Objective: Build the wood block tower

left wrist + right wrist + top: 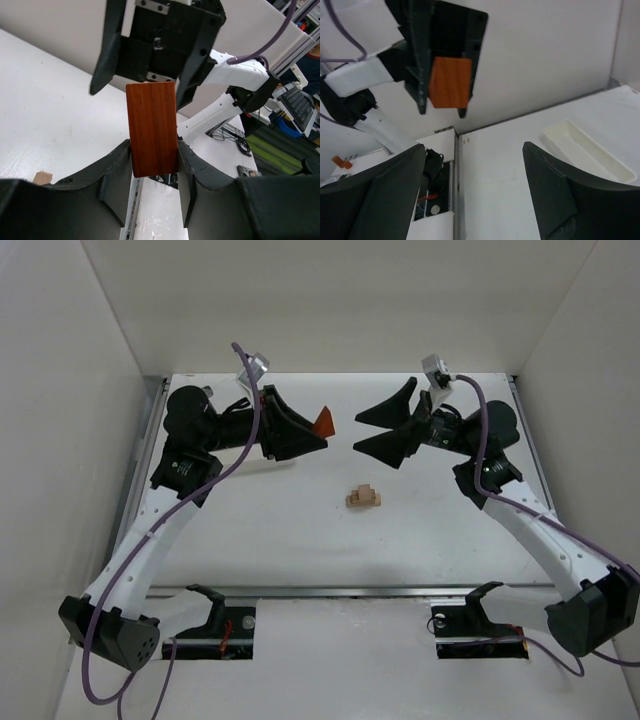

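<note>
An orange-red wooden wedge (322,423) is held in the air between the fingers of my left gripper (318,432), which is shut on it. The left wrist view shows the wedge (152,127) clamped at its lower end and sticking out past the fingertips. My right gripper (356,432) faces it from the right, a short gap away, open and with nothing between its fingers. From the right wrist view the wedge (450,82) hangs ahead and above, between the left gripper's dark fingers. A small stack of light tan blocks (363,497) sits on the table below both grippers.
A long white tray (587,150) lies on the table, at the right of the right wrist view. The white walls (330,310) close in the table at the back and sides. Both arm bases (220,625) stand at the near edge.
</note>
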Controlling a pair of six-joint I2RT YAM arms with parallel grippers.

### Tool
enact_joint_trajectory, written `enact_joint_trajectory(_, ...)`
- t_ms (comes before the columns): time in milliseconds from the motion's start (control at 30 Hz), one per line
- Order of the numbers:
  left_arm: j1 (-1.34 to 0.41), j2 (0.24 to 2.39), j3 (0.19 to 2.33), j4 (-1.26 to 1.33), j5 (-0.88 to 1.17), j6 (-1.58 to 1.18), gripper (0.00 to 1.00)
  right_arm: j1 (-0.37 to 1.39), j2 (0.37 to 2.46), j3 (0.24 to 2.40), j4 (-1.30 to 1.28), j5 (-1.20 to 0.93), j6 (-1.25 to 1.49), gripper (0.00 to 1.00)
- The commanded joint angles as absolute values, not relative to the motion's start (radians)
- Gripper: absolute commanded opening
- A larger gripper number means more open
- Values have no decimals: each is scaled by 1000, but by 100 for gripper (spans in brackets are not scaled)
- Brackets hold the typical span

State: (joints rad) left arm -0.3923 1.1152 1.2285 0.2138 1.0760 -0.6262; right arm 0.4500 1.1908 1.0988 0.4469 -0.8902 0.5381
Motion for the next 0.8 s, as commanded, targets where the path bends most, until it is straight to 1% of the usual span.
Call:
enact_joint_trajectory(0,-390,1117,1256,287,1109,-635,0,442,1160,1069,760,-948,675,84)
enact_joint_trajectory(33,-390,1117,1256,287,1109,-635,0,442,1160,1069,796,-948,701,82)
enact_joint_trajectory(133,-390,1117,1267,287,1109,-624,0,442,1160,1036,935,-914,810,82)
enact_joint_trajectory(233,-390,1126,1278,287,1100,-624,0,442,1202,1035,997,-904,893,82)
enact_joint_trajectory(467,-390,1144,1296,296,1100,-615,0,488,1295,1094,1086,-916,991,81)
enact_joint_trajectory(633,-390,1144,1296,305,1100,-606,0,508,1325,1123,1075,-916,1011,81)
enact_joint_trajectory(733,-390,1144,1296,293,1100,-595,0,520,1335,1144,1075,-904,1011,72)
enact_joint_trajectory(767,-390,1144,1296,293,1100,-595,0,531,1348,1160,1066,-904,1011,67)
